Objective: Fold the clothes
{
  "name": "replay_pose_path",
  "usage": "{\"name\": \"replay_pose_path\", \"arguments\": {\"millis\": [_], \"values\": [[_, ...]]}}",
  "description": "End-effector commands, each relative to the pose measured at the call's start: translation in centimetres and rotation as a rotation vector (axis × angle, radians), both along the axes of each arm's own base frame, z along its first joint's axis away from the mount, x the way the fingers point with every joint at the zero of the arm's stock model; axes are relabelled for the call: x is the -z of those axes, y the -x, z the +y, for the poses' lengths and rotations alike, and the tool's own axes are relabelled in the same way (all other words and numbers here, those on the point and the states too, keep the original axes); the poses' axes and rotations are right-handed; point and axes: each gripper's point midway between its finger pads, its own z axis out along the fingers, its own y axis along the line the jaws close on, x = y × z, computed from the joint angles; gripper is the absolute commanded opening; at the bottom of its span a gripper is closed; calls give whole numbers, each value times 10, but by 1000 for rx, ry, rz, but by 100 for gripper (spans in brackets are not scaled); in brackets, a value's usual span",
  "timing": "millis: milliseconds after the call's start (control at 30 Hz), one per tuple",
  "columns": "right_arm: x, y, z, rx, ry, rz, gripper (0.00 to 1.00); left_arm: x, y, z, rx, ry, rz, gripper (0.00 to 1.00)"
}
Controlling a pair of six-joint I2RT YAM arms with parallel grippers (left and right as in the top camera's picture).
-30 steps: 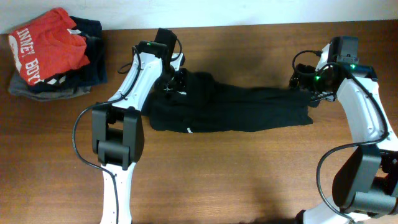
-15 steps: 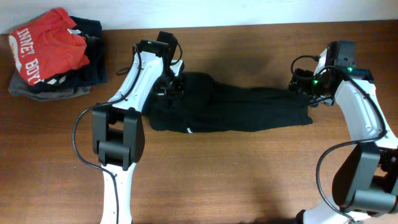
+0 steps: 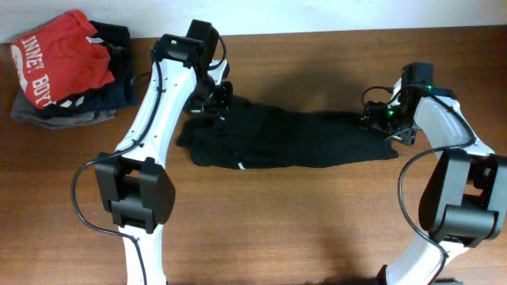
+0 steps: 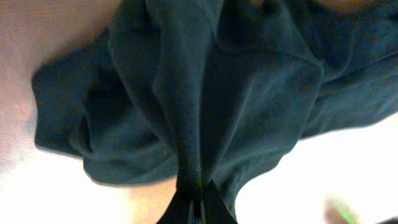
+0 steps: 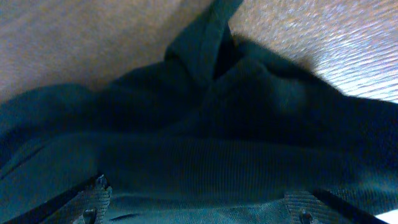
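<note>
At the far left corner of the counter (image 3: 317,222) sits a pile of other clothes (image 3: 67,71), well apart from the work. Next along, the left fingers (image 4: 199,208) are pressed fully together on a narrow ridge of the black top (image 3: 293,142), pinching it at the far side of its left end; in the left wrist view the cloth fans out from that pinch in long pleats. The black top lies mid-counter as a long, flattened band, its long axis running left to right between the two arms, with the left end bunched and bulkier and the right end thinner and flatter. At that right end the right fingers (image 3: 371,119) stand wide apart and grip nothing. The right wrist view shows dark cloth spread between and ahead of the two pads, though I cannot tell whether they touch it. So each arm sits at its own end of the long axis, the left already holding and the right poised over the far right edge. The coming move likely needs the right fingers to close on that edge, so both ends can be carried across the short axis together.
</note>
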Motion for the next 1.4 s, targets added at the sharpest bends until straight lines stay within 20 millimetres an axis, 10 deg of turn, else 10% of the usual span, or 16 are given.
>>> {"name": "replay_pose_path", "arguments": {"millis": [0, 200, 400, 467, 600, 767, 967, 1133, 1367], "values": [[8, 4, 2, 3, -2, 24, 94, -5, 8, 6, 10, -29, 15, 1], [8, 4, 2, 3, -2, 24, 94, -2, 13, 36, -48, -193, 32, 13], [1, 1, 11, -8, -52, 2, 94, -2, 11, 60, -116, -330, 10, 68], [-8, -1, 11, -9, -50, -12, 93, -3, 9, 64, -156, -354, 0, 68], [-36, -7, 16, -23, -58, -56, 93, -3, 0, 52, -155, -316, -41, 68], [-56, -17, 55, -140, -164, -119, 93, -8, -18, -19, -38, -61, -129, 68], [-53, -19, 98, -257, -169, -122, 33, -1, -24, -59, 28, -18, -181, 42], [-56, -38, 124, -332, -127, -204, 12, 30, -27, -67, 26, -31, -134, 3], [-40, -54, 157, -399, -134, -244, 8, 85, -23, -82, 40, 10, -15, 1]]}}
